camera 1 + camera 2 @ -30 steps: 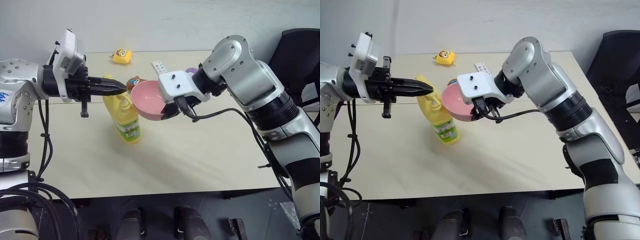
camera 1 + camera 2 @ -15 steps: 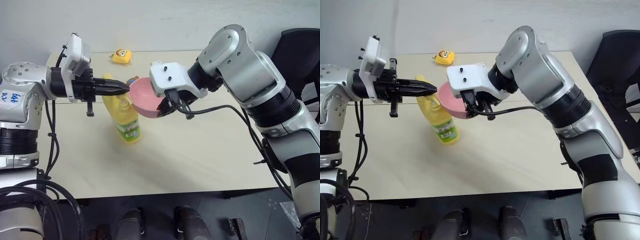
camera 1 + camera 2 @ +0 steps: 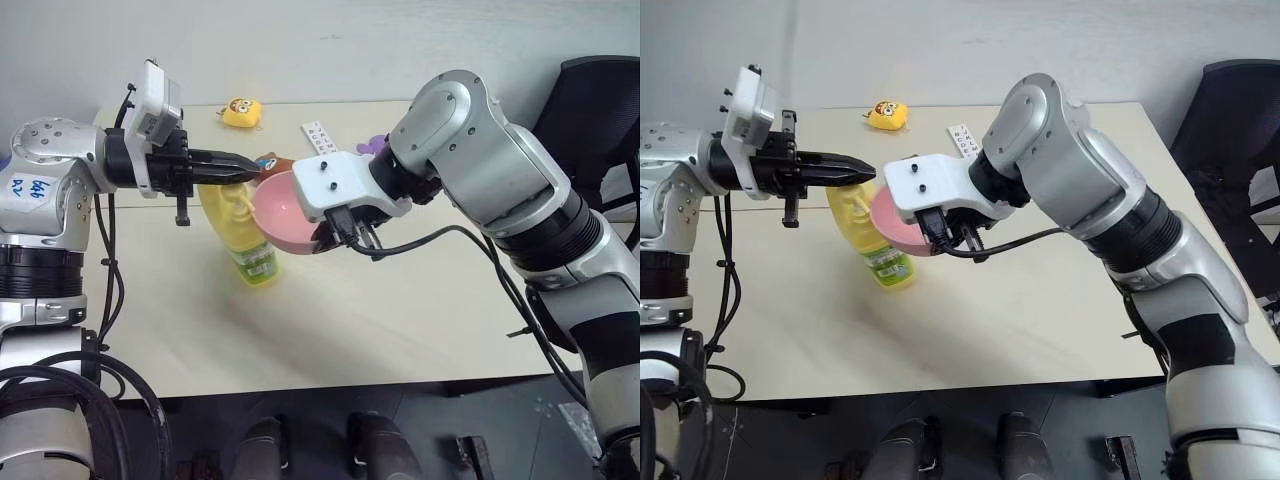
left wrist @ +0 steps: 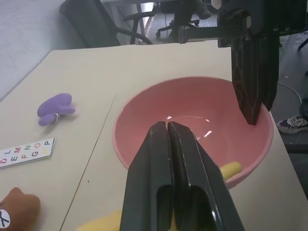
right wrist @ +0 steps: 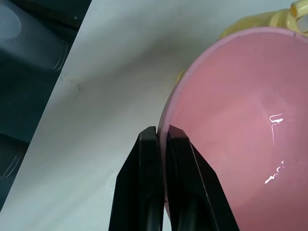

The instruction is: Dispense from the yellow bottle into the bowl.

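The yellow bottle [image 3: 243,232] stands upright on the table, its green-and-white label facing the front edge. My right gripper [image 5: 161,131] is shut on the rim of the pink bowl [image 3: 284,208] and holds it tilted in the air, right beside the bottle's top. My left gripper [image 3: 254,172] is shut and empty. It points level across the bottle's pump top, and its tip reaches over the bowl's near rim [image 4: 144,159]. The yellow pump's spout shows over the bowl's rim. The bowl's inside [image 5: 236,120] looks bare and glossy.
At the table's back lie a small yellow plush toy [image 3: 241,112], a white letter card [image 3: 318,134], a purple toy [image 4: 56,107] and a brown toy [image 3: 268,162]. A black chair [image 3: 598,105] stands at the far right. The pale table [image 3: 380,320] stretches toward its front edge.
My right arm has carried the bowl a little leftward, closer against the bottle's top and under the left gripper's tip. The left gripper has stayed shut and nearly still.
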### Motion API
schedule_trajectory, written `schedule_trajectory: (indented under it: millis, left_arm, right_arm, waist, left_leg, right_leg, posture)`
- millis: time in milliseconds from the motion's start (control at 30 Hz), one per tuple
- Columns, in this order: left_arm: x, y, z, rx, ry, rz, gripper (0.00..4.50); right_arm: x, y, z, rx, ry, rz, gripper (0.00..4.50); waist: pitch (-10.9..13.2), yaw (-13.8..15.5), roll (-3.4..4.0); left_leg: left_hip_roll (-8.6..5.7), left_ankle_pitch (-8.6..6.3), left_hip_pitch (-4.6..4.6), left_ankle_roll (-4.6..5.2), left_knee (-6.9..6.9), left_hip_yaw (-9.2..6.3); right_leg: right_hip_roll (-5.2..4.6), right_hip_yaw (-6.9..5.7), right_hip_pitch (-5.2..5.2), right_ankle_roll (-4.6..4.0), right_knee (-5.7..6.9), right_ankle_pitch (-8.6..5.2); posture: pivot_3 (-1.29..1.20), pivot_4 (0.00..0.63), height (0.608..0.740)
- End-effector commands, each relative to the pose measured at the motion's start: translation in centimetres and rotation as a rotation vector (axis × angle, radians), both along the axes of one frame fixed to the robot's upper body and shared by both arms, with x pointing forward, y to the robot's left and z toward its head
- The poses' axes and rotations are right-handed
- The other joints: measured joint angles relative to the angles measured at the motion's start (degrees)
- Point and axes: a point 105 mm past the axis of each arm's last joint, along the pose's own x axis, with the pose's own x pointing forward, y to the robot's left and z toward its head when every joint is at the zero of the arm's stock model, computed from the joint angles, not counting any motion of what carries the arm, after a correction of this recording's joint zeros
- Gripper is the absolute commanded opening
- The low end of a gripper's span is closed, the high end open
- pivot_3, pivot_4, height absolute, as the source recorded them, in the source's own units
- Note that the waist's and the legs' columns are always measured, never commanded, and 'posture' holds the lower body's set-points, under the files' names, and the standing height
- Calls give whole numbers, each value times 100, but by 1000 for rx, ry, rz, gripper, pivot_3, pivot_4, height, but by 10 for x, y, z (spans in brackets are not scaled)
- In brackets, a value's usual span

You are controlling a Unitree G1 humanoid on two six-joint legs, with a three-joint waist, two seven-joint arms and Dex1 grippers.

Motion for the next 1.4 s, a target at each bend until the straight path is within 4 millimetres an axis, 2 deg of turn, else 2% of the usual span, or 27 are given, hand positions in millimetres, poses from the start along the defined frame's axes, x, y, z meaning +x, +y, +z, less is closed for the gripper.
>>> schedule_trajectory:
  millis: [33, 267, 367, 700, 867, 1033, 1400]
  left_arm:
    - [-3, 2, 16, -5, -59, -1, 67]
    - [-9, 6, 19, -3, -47, -16, 67]
    - [-14, 10, 17, 23, -30, -32, 67]
    - [-20, 19, 18, 35, -12, -15, 67]
    - [-17, 18, 16, 37, -18, -6, 67]
    - [-15, 18, 9, 68, -20, -4, 67]
    - [-8, 13, 2, 90, -37, -7, 67]
  right_arm:
    - [-3, -11, 2, -35, -22, 15, 0]
    - [-19, -26, -2, -78, 27, 67, 0]
    - [-24, -24, -3, -76, 42, 106, 0]
    - [-23, -17, 0, -62, 43, 142, 0]
    - [-26, -17, 0, -72, 45, 176, 0]
    - [-26, -12, 3, -69, 53, 184, 0]
    - [-30, -6, 8, -62, 46, 230, 0]
  waist:
    - [0, 5, 0]
    - [0, -8, -1]
    - [1, -16, -1]
    - [0, 2, -1]
    - [0, 2, -2]
    - [0, 5, -1]
    - [0, 6, -1]
  left_leg:
    - [0, 0, 0, 0, 0, 0]
    - [1, -2, -3, 0, 0, 5]
    - [10, -4, -3, -4, 0, 15]
    - [12, -5, -25, -4, 11, 31]
    - [16, -11, -65, 4, 63, 30]
    - [16, -35, -65, 34, 83, 30]
    - [17, -42, -65, 36, 87, 33]
  right_leg:
    - [0, 0, 0, 0, -1, 0]
    - [2, 8, -8, 0, -3, 0]
    - [13, 21, -16, 0, -1, 0]
    - [17, 41, -49, -2, 17, 0]
    - [18, 40, -75, -2, 55, 0]
    - [17, 43, -72, -3, 49, -1]
    - [17, 45, -73, -4, 51, -2]
  posture:
    - [0, 150, 740]
    - [0, 150, 740]
    - [0, 150, 740]
    - [0, 150, 740]
    - [0, 150, 740]
    - [0, 150, 740]
    - [0, 150, 740]
